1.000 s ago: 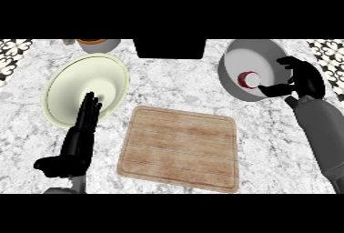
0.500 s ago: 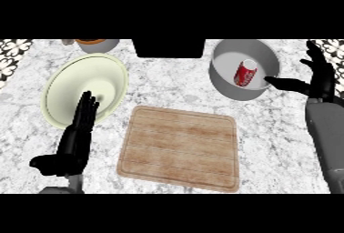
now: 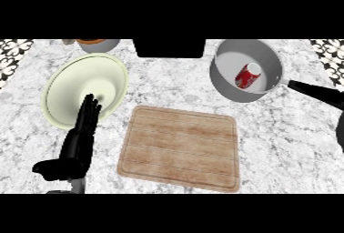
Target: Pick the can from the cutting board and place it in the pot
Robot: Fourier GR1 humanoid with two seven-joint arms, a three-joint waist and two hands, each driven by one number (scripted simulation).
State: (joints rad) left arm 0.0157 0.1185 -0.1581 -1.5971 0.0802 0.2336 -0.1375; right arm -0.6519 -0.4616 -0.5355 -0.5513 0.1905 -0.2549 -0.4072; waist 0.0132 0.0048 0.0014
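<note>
We have just let the can [image 3: 248, 75] go into the pot [image 3: 228, 88] at upper right, our right hand withdrawn from view, left hand [image 3: 79, 136] resting open

On the speckled marble worktop [image 3: 282, 136], the red can [image 3: 248, 75] lies inside the grey metal pot [image 3: 228, 84] at back right; the rectangular wooden cutting board [image 3: 180, 148] sits centre, the round cream bowl [image 3: 74, 86] left.

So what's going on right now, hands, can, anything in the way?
Left hand open, resting by the bowl. Right hand out of view. Can lying in the pot. Cutting board bare, nothing in the way.
</note>
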